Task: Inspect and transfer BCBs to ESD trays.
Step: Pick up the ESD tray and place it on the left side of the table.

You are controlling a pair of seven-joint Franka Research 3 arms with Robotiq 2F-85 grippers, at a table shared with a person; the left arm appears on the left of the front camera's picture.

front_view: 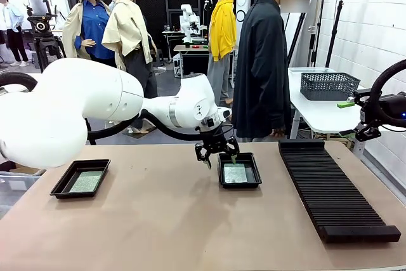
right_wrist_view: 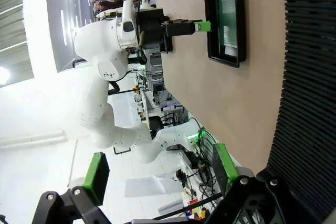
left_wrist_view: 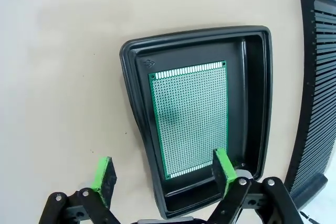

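Two black ESD trays lie on the table, one at the left and one in the middle. Each holds a green BCB: the left one and the middle one. My left gripper hovers open just above the middle tray's left rim. In the left wrist view the gripper straddles the tray's rim: one pad is over the bare table, the other over a corner of the BCB. My right gripper stands open and empty at the far right.
A long black ribbed rack lies along the right side of the table. A person in a black coat stands at the far edge. A dark mesh basket sits on a white table behind. The tabletop's front is bare.
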